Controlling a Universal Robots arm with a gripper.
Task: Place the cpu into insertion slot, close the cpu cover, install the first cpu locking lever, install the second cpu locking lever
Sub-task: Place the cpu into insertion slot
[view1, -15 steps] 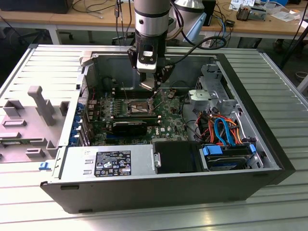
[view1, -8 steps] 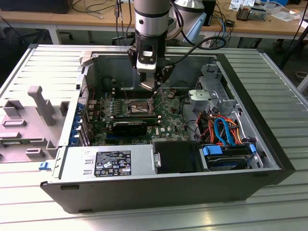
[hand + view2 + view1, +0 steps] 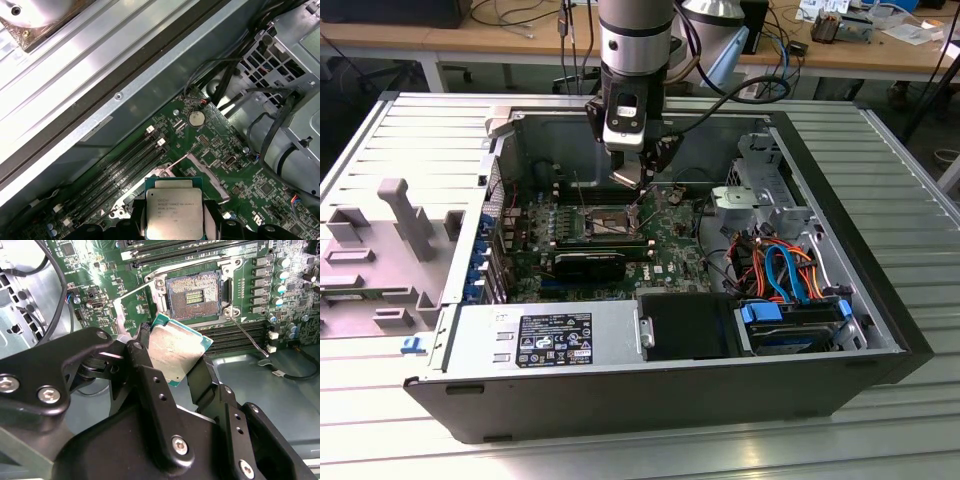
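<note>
The gripper (image 3: 172, 360) is clamping the cpu (image 3: 177, 352) between its fingers (image 3: 199, 379) and holding it tilted in the air, just short of the insertion slot (image 3: 194, 295). Beyond it, the slot is lying bare on the green motherboard (image 3: 100, 270), and the cpu cover (image 3: 119, 315) is standing swung open at the slot's edge.

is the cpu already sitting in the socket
No, the hand holds the cpu clear of the insertion slot, which lies empty.
</note>
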